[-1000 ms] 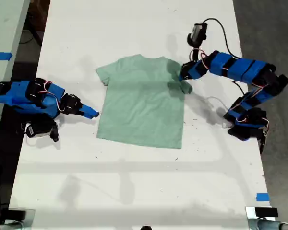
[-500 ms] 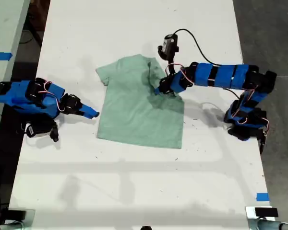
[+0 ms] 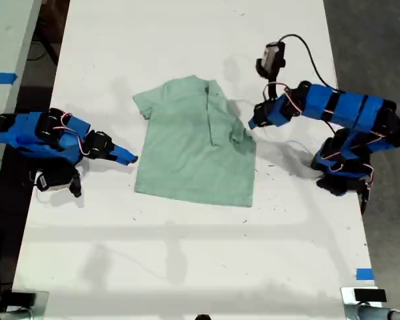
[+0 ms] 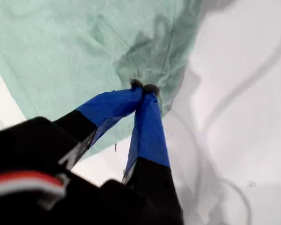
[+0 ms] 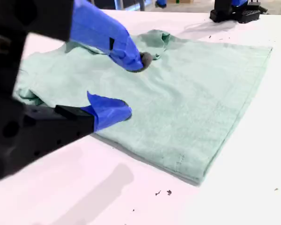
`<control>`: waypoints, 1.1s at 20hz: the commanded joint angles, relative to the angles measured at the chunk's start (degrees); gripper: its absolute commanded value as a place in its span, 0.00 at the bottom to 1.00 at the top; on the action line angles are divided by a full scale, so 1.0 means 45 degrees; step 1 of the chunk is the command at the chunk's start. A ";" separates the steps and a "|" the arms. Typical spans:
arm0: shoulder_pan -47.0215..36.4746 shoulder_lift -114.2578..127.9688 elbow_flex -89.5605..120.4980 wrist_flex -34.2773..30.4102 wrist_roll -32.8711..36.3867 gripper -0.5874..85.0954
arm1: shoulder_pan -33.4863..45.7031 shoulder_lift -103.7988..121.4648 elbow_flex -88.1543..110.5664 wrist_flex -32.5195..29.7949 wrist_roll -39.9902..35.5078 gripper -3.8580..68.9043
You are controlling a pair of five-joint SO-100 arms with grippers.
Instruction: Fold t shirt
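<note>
The white table (image 3: 187,267) carries the t shirt (image 3: 187,153) near its middle in the exterior view, lying flat, with the sleeve on that view's right side folded in over the body. My second gripper (image 3: 128,159) rests on the table just beside the shirt's edge at the exterior view's left; its jaws are spread apart and hold nothing. Farther, at the exterior view's right, my first gripper (image 4: 143,87) has its tips pressed together, just off the folded sleeve, with no cloth between them.
</note>
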 commanded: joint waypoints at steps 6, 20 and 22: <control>-0.0195 0.0078 0.0039 0.0020 0.0039 0.16 | -0.3789 1.5859 1.0332 0.2031 0.4336 0.04; -0.0215 0.0078 0.0020 0.0020 0.0039 0.16 | -0.4551 1.5762 1.2109 0.2695 0.8516 0.11; -0.0215 0.0078 0.0020 0.0020 0.0039 0.16 | -0.4551 1.5762 1.2109 0.2695 0.8516 0.10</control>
